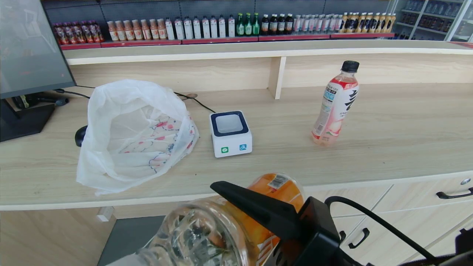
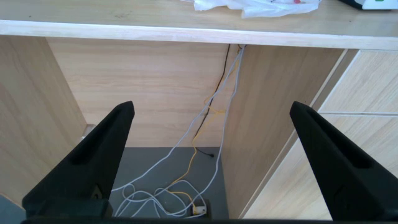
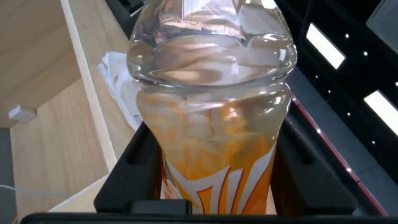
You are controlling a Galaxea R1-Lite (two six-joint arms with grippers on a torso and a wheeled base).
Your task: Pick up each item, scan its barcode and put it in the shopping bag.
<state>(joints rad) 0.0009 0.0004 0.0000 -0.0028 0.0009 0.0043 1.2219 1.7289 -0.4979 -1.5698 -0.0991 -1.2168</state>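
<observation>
My right gripper [image 1: 245, 216] is shut on a clear bottle with an orange label [image 1: 225, 225], held lying sideways in front of the counter's front edge, higher than the counter top. The right wrist view has that bottle [image 3: 211, 118] clamped between both black fingers [image 3: 134, 168]. On the counter stands a white scanner box with a dark blue frame [image 1: 231, 133]. The open white shopping bag [image 1: 133, 133] lies to its left, and a pink-labelled bottle [image 1: 335, 105] stands upright to its right. My left gripper [image 2: 211, 140] is open below the counter edge, nothing between its fingers.
A monitor [image 1: 29, 48] and a black mouse [image 1: 80, 136] sit at the counter's left end, with a cable running behind the bag. A raised wooden shelf with a divider [image 1: 277, 77] backs the counter. Drawers with black handles [image 1: 452, 194] lie below on the right. Loose cables [image 2: 186, 186] hang under the counter.
</observation>
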